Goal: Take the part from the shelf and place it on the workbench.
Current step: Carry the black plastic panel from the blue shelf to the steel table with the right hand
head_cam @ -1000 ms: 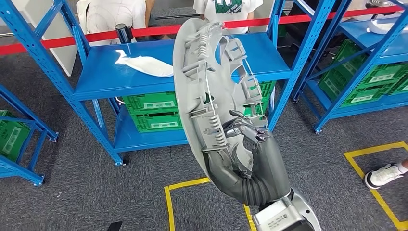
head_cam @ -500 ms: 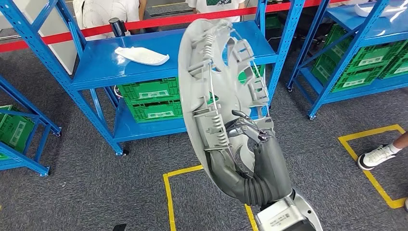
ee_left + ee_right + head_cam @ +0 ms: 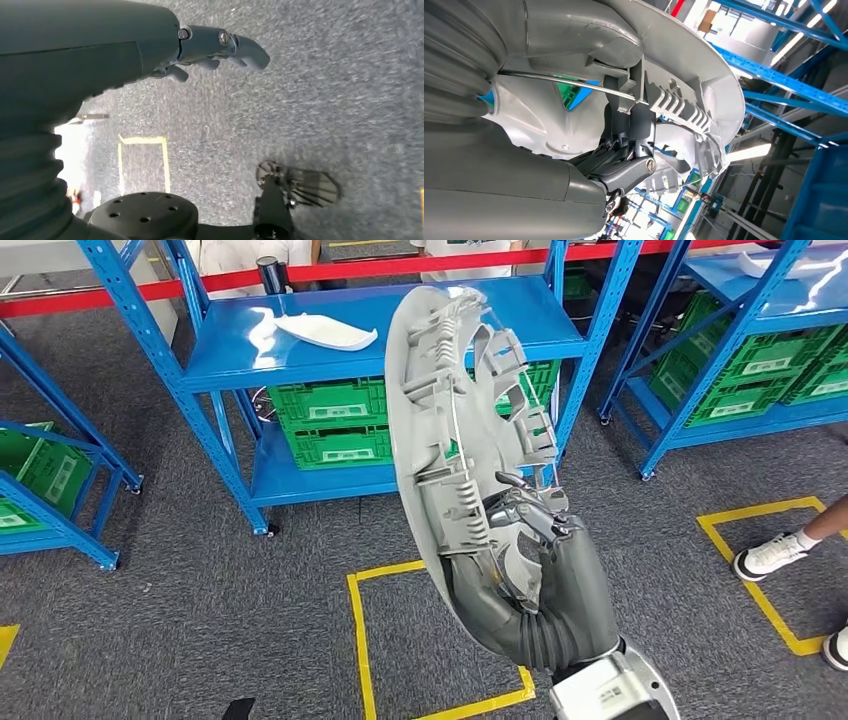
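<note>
right robot hand (image 3: 530, 550) grips part (image 3: 455, 410) upright at its lower rim, off shelf (image 3: 330, 345) | left robot hand (image 3: 215, 47) loosely spread, holding nothing | risk: tall part levers loose while walking

Bright, even overhead light is filling the head view, throwing white glare across the blue shelf (image 3: 380, 325) and the shelf at the far right, leaving only soft shadows on the carpet, and the uprights are bowing slightly toward the picture's edges. The left wrist view is running dimmer, with the grey carpet (image 3: 320, 100) smearing into streaks of motion blur and a patch near the yellow floor marking blowing out to white. In the right wrist view, ceiling lamps are flaring white, and the nearest grey surfaces are sitting out of focus.
</note>
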You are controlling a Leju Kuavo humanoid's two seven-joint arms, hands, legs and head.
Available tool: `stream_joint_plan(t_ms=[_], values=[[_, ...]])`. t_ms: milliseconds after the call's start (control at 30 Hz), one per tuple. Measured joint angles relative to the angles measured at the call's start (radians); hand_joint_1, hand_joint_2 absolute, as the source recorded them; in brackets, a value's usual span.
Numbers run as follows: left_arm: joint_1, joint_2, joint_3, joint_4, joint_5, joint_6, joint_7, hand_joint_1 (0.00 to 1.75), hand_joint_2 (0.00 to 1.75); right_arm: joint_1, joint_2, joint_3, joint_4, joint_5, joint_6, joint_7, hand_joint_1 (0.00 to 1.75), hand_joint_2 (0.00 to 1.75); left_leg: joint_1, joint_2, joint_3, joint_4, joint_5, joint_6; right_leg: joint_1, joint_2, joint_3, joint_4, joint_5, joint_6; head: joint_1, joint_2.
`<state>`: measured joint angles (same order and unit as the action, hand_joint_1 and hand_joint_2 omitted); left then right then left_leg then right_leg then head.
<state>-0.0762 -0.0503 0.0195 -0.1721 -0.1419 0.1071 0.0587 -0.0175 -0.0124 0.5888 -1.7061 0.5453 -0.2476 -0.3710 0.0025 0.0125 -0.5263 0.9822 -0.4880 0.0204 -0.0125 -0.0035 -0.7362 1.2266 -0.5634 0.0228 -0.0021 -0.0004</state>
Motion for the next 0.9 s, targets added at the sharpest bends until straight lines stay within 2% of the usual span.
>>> stream_joint_plan(t_ms=[33,67,100,133,167,200,233,267,300,333,367,400,433,500,533,567,600,633,667,700,733,767,800,833,867,900], values=[[0.000,0.000,0.000,0.000,0.000,0.000,0.000,0.00,1.75,0.000,-0.003,-0.001,0.002,-0.003,-0.003,-0.005,1.75,1.75,0.000,0.001,-0.016,0.003,0.012,-0.001,-0.001,0.000,-0.007,0.054,-0.017,0.003,0.000,0.000],[0.001,0.000,0.000,0.000,0.001,-0.001,0.000,0.00,1.75,0.000,-0.006,-0.001,0.003,-0.006,-0.005,-0.009,1.75,1.75,0.001,0.001,-0.034,0.009,0.023,-0.003,-0.002,0.001,0.000,0.082,-0.011,0.006,0.000,0.000],[0.001,-0.001,0.000,0.000,0.001,-0.001,0.000,0.00,1.75,0.000,-0.008,-0.001,0.004,-0.008,-0.006,-0.012,1.75,1.75,0.002,0.002,-0.054,0.015,0.033,-0.006,-0.004,0.001,0.024,0.075,0.012,0.007,0.000,0.000],[0.002,-0.001,0.000,0.000,0.002,-0.002,0.000,0.00,1.75,-0.001,-0.010,-0.001,0.005,-0.010,-0.006,-0.013,1.75,1.75,0.003,0.002,-0.073,0.024,0.042,-0.010,-0.006,0.001,0.067,0.032,0.037,0.008,0.001,0.000],[0.002,-0.001,0.000,0.000,0.002,-0.002,0.000,0.00,1.75,-0.003,-0.011,-0.002,0.006,-0.013,-0.006,-0.014,1.75,1.75,0.004,0.002,-0.091,0.033,0.049,-0.016,-0.007,0.001,0.120,-0.036,0.046,0.008,0.001,0.000],[0.002,0.000,0.000,0.000,0.002,-0.002,-0.001,0.00,1.75,-0.005,-0.012,-0.002,0.006,-0.016,-0.006,-0.014,1.75,1.75,0.004,0.001,-0.106,0.042,0.056,-0.022,-0.006,0.003,0.169,-0.108,0.040,0.005,0.001,0.000],[0.002,0.000,0.000,0.000,0.002,-0.002,-0.001,0.00,1.75,-0.008,-0.012,-0.002,0.007,-0.018,-0.006,-0.015,1.75,1.75,0.003,0.000,-0.116,0.048,0.063,-0.028,-0.005,0.005,0.202,-0.161,0.028,0.000,0.001,0.000],[0.002,0.000,0.000,0.000,0.002,-0.002,-0.001,0.00,1.75,-0.011,-0.013,-0.001,0.009,-0.022,-0.007,-0.016,1.75,1.75,0.002,0.000,-0.122,0.050,0.071,-0.035,-0.003,0.006,0.216,-0.191,0.015,-0.007,0.001,0.000],[0.003,0.001,0.000,0.000,0.002,-0.002,0.000,0.00,1.75,-0.014,-0.014,-0.001,0.011,-0.025,-0.007,-0.016,1.75,1.75,0.001,-0.001,-0.126,0.049,0.081,-0.041,0.000,0.007,0.216,-0.199,0.015,-0.017,0.002,0.000],[0.003,0.001,0.000,0.001,0.002,-0.001,0.001,0.00,1.75,-0.018,-0.015,-0.001,0.014,-0.030,-0.008,-0.017,1.75,1.75,0.002,-0.002,-0.129,0.046,0.089,-0.048,0.000,0.006,0.208,-0.198,0.024,-0.025,0.002,0.000],[0.004,0.001,0.000,0.001,0.002,-0.001,0.002,0.00,1.75,-0.023,-0.016,-0.001,0.018,-0.034,-0.008,-0.017,1.75,1.75,0.004,-0.003,-0.135,0.049,0.085,-0.053,-0.001,0.004,0.200,-0.198,0.033,-0.034,0.001,0.000],[0.004,0.001,0.000,0.002,0.003,-0.001,0.004,0.00,1.75,-0.029,-0.017,-0.001,0.022,-0.038,-0.008,-0.017,1.75,1.75,0.005,-0.005,-0.145,0.067,0.062,-0.059,-0.002,0.003,0.190,-0.200,0.044,-0.042,0.000,0.000],[0.004,0.001,0.000,0.002,0.005,0.000,0.005,0.00,1.75,-0.037,-0.017,-0.001,0.027,-0.042,-0.008,-0.017,1.75,1.75,0.006,-0.006,-0.159,0.105,0.021,-0.063,-0.003,0.001,0.178,-0.201,0.056,-0.048,-0.002,0.000],[0.002,0.000,0.000,0.002,0.009,0.000,0.007,0.00,1.75,-0.050,-0.017,-0.001,0.038,-0.049,-0.008,-0.017,1.75,1.75,0.007,-0.008,-0.191,0.231,-0.078,-0.069,-0.001,0.000,0.150,-0.200,0.079,-0.054,-0.006,0.000],[0.002,0.000,0.000,0.002,0.012,0.000,0.007,0.00,1.75,-0.055,-0.017,-0.001,0.045,-0.052,-0.007,-0.017,1.75,1.75,0.007,-0.008,-0.199,0.290,-0.106,-0.069,0.001,0.000,0.135,-0.199,0.090,-0.055,-0.006,0.000],[0.001,0.000,0.001,0.002,0.014,0.000,0.008,0.00,1.75,-0.058,-0.017,0.000,0.053,-0.054,-0.006,-0.017,1.75,1.75,0.006,-0.008,-0.194,0.324,-0.110,-0.068,0.004,0.000,0.121,-0.199,0.101,-0.056,-0.007,0.000],[0.001,0.000,0.002,0.002,0.017,0.000,0.010,0.00,1.75,-0.061,-0.017,0.000,0.062,-0.055,-0.006,-0.017,1.75,1.75,0.005,-0.009,-0.172,0.321,-0.095,-0.064,0.007,0.001,0.107,-0.198,0.111,-0.057,-0.007,0.000],[0.001,0.000,0.004,0.002,0.020,0.001,0.010,0.00,1.75,-0.065,-0.017,0.001,0.070,-0.057,-0.005,-0.017,1.75,1.75,0.002,-0.009,-0.130,0.280,-0.069,-0.056,0.010,0.001,0.096,-0.198,0.121,-0.057,-0.007,0.000],[0.000,0.002,0.007,0.002,0.022,0.002,0.011,0.00,1.75,-0.069,-0.015,0.002,0.077,-0.058,-0.004,-0.017,1.75,1.75,-0.003,-0.010,-0.076,0.209,-0.051,-0.044,0.011,0.001,0.086,-0.198,0.131,-0.056,-0.007,0.000],[-0.001,0.004,0.009,0.001,0.024,0.004,0.011,0.00,1.75,-0.073,-0.013,0.003,0.084,-0.060,-0.004,-0.018,1.75,1.75,-0.009,-0.010,-0.019,0.128,-0.046,-0.031,0.012,0.001,0.080,-0.198,0.139,-0.054,-0.006,0.000],[-0.003,0.005,0.009,0.001,0.025,0.006,0.011,0.00,1.75,-0.076,-0.011,0.004,0.089,-0.061,-0.004,-0.018,1.75,1.75,-0.015,-0.011,0.025,0.062,-0.051,-0.022,0.011,0.000,0.075,-0.199,0.148,-0.049,-0.006,0.000],[-0.004,0.007,0.010,0.001,0.025,0.008,0.010,0.00,1.75,-0.079,-0.009,0.007,0.094,-0.062,-0.003,-0.018,1.75,1.75,-0.020,-0.012,0.049,0.019,-0.058,-0.015,0.007,-0.002,0.073,-0.201,0.157,-0.044,-0.006,0.000],[-0.005,0.007,0.011,0.002,0.025,0.010,0.010,0.00,1.75,-0.082,-0.008,0.009,0.097,-0.062,-0.003,-0.019,1.75,1.75,-0.024,-0.013,0.057,0.001,-0.059,-0.013,0.004,-0.004,0.072,-0.204,0.166,-0.038,-0.007,0.000],[-0.005,0.006,0.012,0.002,0.025,0.011,0.010,0.00,1.75,-0.084,-0.007,0.012,0.100,-0.062,-0.004,-0.020,1.75,1.75,-0.024,-0.014,0.050,-0.006,-0.049,-0.010,0.003,-0.005,0.071,-0.210,0.176,-0.032,-0.008,0.000],[-0.005,0.006,0.014,0.002,0.025,0.012,0.011,0.00,1.75,-0.086,-0.007,0.013,0.102,-0.063,-0.004,-0.020,1.75,1.75,-0.022,-0.012,0.045,-0.012,-0.035,-0.006,0.004,-0.005,0.066,-0.209,0.175,-0.026,-0.009,0.000],[-0.006,0.006,0.014,0.002,0.025,0.013,0.011,0.00,1.75,-0.088,-0.007,0.014,0.102,-0.064,-0.004,-0.020,1.75,1.75,-0.018,-0.010,0.037,-0.019,-0.021,-0.002,0.005,-0.003,0.059,-0.197,0.156,-0.020,-0.008,0.000]])
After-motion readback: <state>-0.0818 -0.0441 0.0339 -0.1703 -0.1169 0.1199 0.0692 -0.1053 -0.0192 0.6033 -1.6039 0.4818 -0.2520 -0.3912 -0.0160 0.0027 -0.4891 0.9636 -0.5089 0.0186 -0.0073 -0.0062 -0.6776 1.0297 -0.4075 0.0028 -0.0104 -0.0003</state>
